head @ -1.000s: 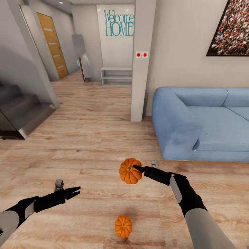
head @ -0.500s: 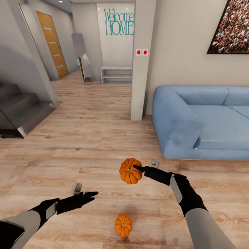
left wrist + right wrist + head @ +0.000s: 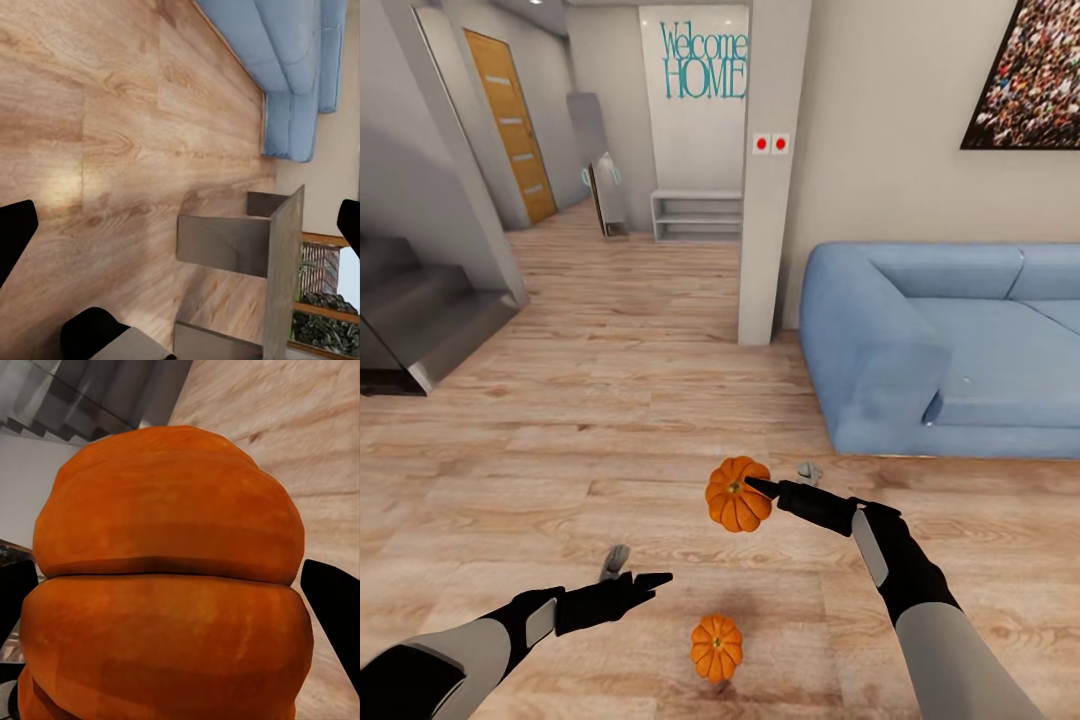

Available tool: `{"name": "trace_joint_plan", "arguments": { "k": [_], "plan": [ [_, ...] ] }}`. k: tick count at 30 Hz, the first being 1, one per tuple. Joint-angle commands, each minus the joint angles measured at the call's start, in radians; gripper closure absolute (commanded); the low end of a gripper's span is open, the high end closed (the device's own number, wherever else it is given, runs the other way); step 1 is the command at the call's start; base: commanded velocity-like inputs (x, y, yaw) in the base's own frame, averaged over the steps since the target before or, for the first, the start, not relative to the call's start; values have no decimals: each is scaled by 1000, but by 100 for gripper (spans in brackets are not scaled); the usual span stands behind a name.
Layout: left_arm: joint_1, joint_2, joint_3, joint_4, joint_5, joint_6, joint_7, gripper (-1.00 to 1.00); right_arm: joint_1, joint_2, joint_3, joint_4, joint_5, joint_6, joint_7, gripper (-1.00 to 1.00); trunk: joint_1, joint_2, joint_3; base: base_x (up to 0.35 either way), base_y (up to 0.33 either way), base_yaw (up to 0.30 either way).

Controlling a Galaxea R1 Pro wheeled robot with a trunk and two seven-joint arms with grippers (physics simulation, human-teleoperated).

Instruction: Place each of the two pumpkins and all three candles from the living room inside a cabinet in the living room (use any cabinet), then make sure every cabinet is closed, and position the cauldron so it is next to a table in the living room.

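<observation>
My left gripper (image 3: 650, 580) has swung in from about eight o'clock toward centre over the last second, and now sits just up-left of the second pumpkin (image 3: 717, 647), which rests on the floor (image 3: 610, 420) at six o'clock. I read that as lining up a second pick. Its jaws look spread; the left wrist view shows the dark tips wide apart over bare planks and the blue sofa (image 3: 296, 75), no pumpkin yet. My right gripper (image 3: 752, 487) has not moved, pinching the first pumpkin (image 3: 736, 495) aloft near centre; the right wrist view shows its ribbed skin (image 3: 169, 577) between the fingers.
</observation>
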Motion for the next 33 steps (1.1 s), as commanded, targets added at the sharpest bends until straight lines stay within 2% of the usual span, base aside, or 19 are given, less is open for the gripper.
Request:
{"name": "trace_joint_plan", "arguments": {
  "k": [1,13,33],
  "plan": [
    [0,0,0,0,0,0,1,-100,0,0,0,0,-3,1,0,100,4,-7,-3,0,0,0],
    [0,11,0,0,1,0,4,-100,0,9,-1,4,4,-4,-4,100,50,-91,-41,0,0,0],
    [0,12,0,0,1,0,5,-100,0,8,0,6,5,-5,-6,100,127,-231,-103,0,0,0]
  ]
}}
